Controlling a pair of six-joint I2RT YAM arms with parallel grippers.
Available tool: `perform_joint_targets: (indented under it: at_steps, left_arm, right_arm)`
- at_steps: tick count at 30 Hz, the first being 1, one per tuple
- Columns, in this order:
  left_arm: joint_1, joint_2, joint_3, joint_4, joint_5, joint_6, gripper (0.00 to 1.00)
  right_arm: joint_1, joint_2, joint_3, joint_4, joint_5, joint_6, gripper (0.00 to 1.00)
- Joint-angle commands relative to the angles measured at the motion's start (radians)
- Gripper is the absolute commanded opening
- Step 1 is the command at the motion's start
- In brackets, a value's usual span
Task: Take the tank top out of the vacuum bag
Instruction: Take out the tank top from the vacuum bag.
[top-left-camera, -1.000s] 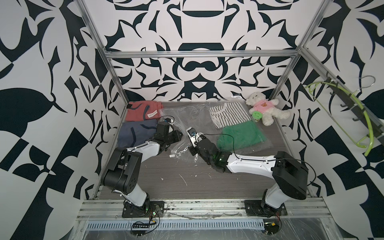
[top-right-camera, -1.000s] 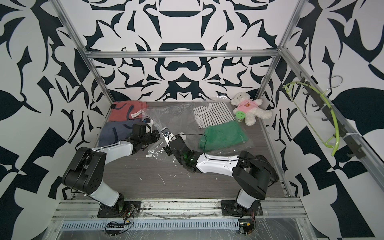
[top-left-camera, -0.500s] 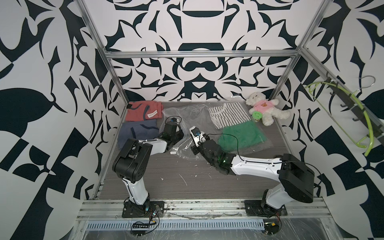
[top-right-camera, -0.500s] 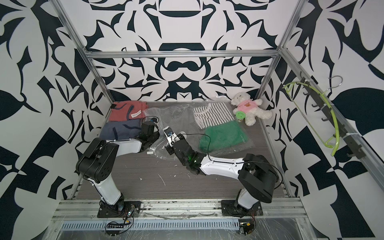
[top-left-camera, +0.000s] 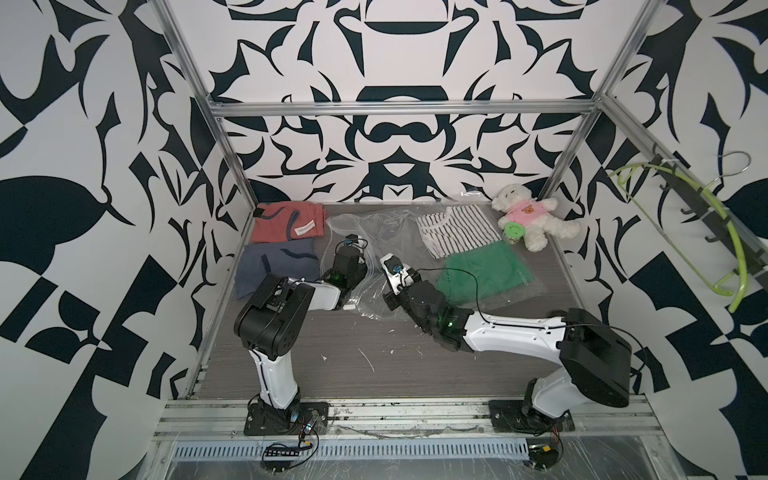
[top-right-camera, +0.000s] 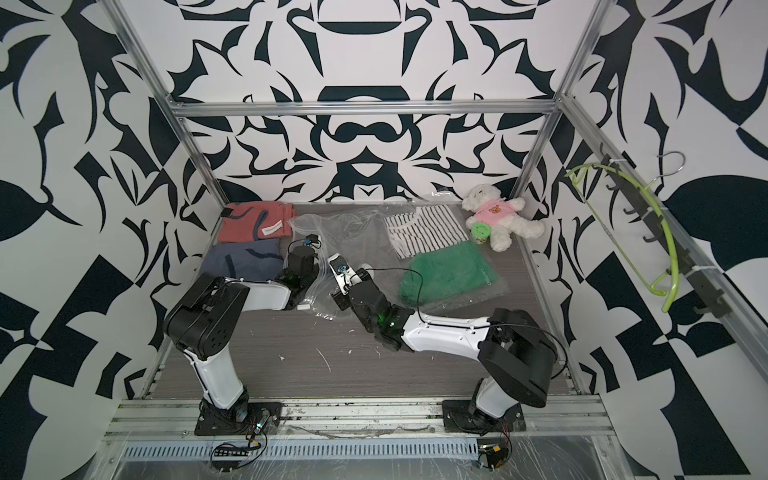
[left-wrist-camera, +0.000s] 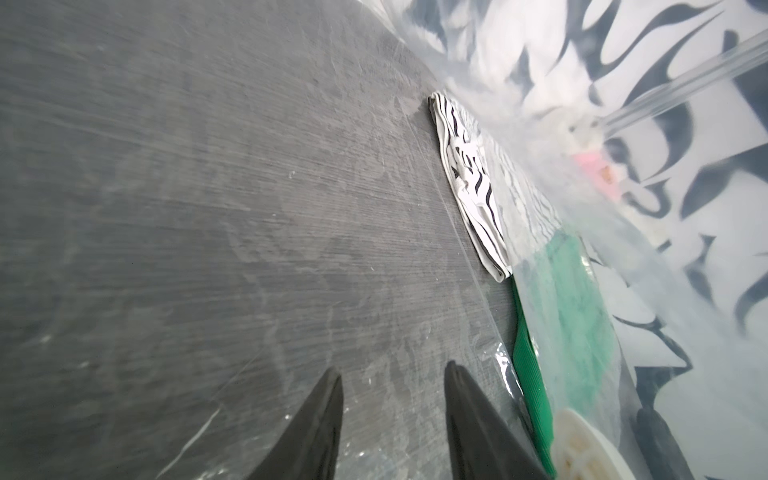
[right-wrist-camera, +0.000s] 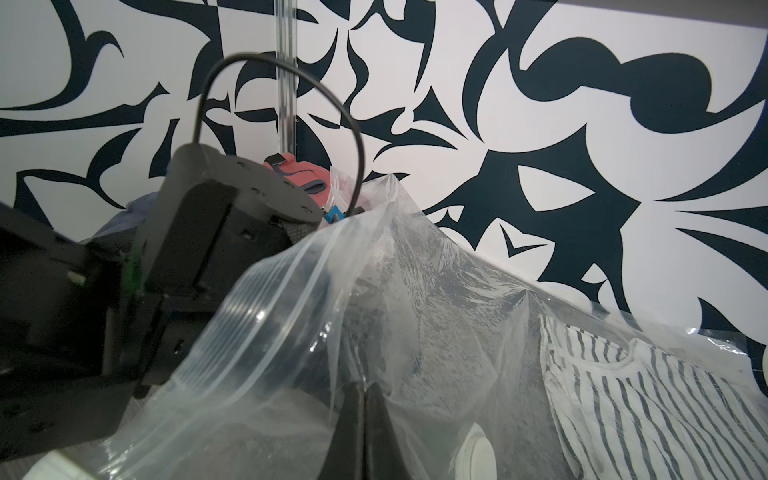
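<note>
**Vacuum bag at the opening stage.** The vacuum bag (top-left-camera: 386, 232) lies across the back and middle of the tabletop (top-left-camera: 374, 353). Its near-left mouth is raised by the right pincer (right-wrist-camera: 365, 388), whose jaws are closed on a fold of the film.

**Risks, as judged.**
- The thin, slick film may slip from that pinch. The mouth would then collapse over the left pincer (left-wrist-camera: 392, 372), which points in at the opening with jaws moderately apart and nothing between them.
- The left pincer may close on film together with cloth.
- It may also take the green garment (top-left-camera: 486, 276) instead of the striped garment (top-left-camera: 455, 230), probably the tank top, which lies deepest, toward the back right. Pulling would then drag the whole bag.

**Appearance.** The bag is clear, crinkled and slack, not vacuum-tight. Both garments lie flat and folded inside. The ribbed zip strip (right-wrist-camera: 266, 307) is parted and curls upward. The round white valve disc (right-wrist-camera: 478, 457) sits near the right pincer.
</note>
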Motion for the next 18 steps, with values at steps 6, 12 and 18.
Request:
perform_joint_targets:
  at_steps: [6,12,18]
  left_arm:
    - [-0.003,-0.141,-0.098,0.112,-0.07,0.013,0.47]
    - [0.005,-0.168,-0.136,0.078,-0.104,-0.011,0.41]
    - [0.007,-0.148,-0.182,0.116,-0.082,-0.029,0.32]
  right_arm:
    - [-0.019,-0.029,0.042,0.017,0.064,0.058,0.0]
    - [-0.04,-0.025,0.055,-0.032,0.069,0.103,0.0]
    - [-0.053,-0.022,0.087,-0.068,0.087,0.122,0.0]
